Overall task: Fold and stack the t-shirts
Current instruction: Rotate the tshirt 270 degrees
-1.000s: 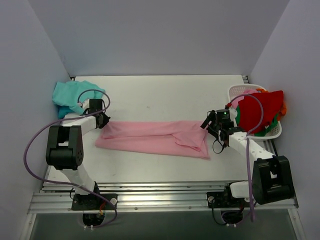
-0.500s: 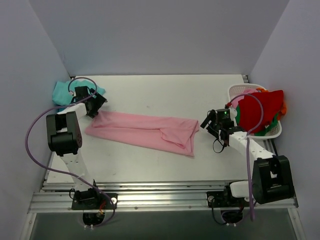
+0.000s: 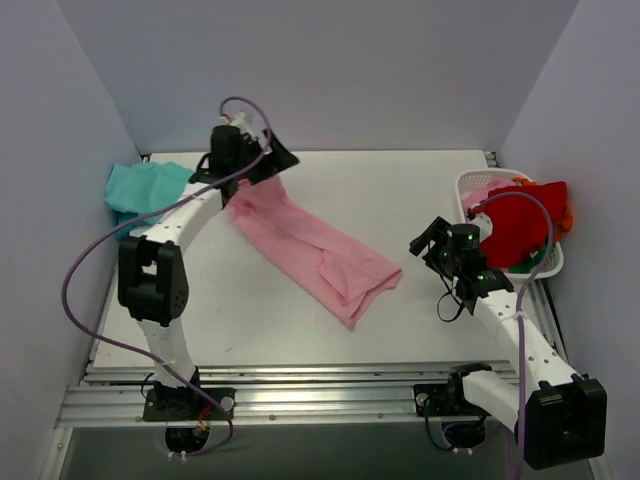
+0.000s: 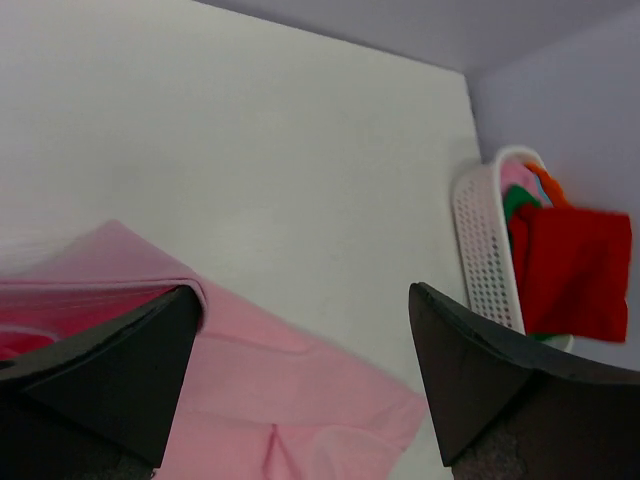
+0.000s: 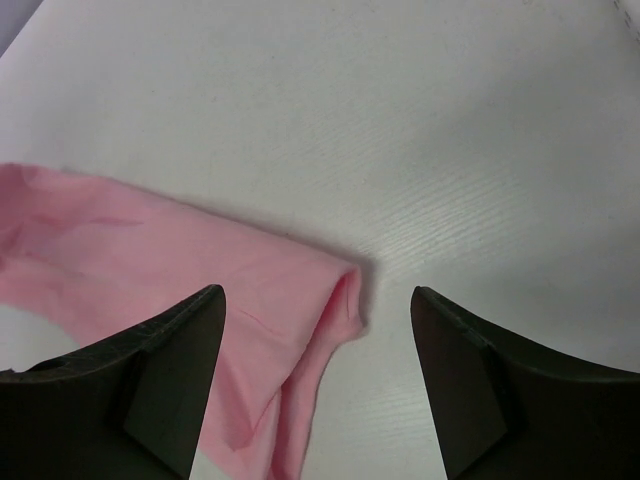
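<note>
The light pink t-shirt (image 3: 310,245) lies folded into a long band, running diagonally from the back left to the table's middle. My left gripper (image 3: 268,158) is open and carries its far end, caught on the left finger. In the left wrist view the pink cloth (image 4: 280,400) spreads below the left gripper (image 4: 303,295), with a fold edge against the left finger (image 4: 120,370). My right gripper (image 3: 425,243) is open just right of the shirt's near end. In the right wrist view that folded corner (image 5: 340,300) lies between the fingers of the right gripper (image 5: 315,292). The teal t-shirt (image 3: 140,188) is bunched at the back left.
A white plastic basket (image 3: 470,182) stands at the right edge, with a red garment (image 3: 520,225) hanging over it and green and orange cloth inside. The left wrist view shows the basket (image 4: 480,250) too. Walls close in the left, back and right sides.
My left arm swung from the table's left side to the back, dragging the pink shirt's end along so the shirt now lies diagonal, and its jaws opened. The right gripper drew slightly back.
</note>
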Tool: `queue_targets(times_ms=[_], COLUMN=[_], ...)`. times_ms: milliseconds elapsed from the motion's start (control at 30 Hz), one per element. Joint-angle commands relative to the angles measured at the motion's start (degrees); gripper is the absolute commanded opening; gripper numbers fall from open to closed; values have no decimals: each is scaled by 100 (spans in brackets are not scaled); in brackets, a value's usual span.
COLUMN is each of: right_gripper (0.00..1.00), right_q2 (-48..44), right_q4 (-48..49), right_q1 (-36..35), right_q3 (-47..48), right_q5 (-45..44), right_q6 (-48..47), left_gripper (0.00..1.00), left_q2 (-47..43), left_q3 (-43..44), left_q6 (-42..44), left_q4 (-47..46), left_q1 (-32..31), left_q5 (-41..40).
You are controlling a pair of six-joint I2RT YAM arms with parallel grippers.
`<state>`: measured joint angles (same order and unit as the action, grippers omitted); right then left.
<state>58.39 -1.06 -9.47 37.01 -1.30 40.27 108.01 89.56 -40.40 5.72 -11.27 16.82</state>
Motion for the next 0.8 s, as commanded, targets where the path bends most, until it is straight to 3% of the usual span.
queue_targets(times_ms=[0, 167, 533, 767], right_gripper=[70, 71, 71, 71], right_q2=[-248, -609, -856, -707], right_q4=[-385, -632, -861, -389], right_q1=[-54, -54, -46, -54], right_q3=[-28, 16, 78, 25], right_q5=[-177, -283, -389, -100], right_q6=[-46, -133, -257, -248], left_gripper=[94, 94, 94, 94], left_q2=[666, 1029, 1530, 1451], left_q3=[832, 1318, 2074, 1706], left_q6=[778, 1035, 1026, 938], left_q4=[236, 641, 1010, 554], left_q1=[-1242, -1967, -1607, -1580], left_q5=[859, 464, 375, 322])
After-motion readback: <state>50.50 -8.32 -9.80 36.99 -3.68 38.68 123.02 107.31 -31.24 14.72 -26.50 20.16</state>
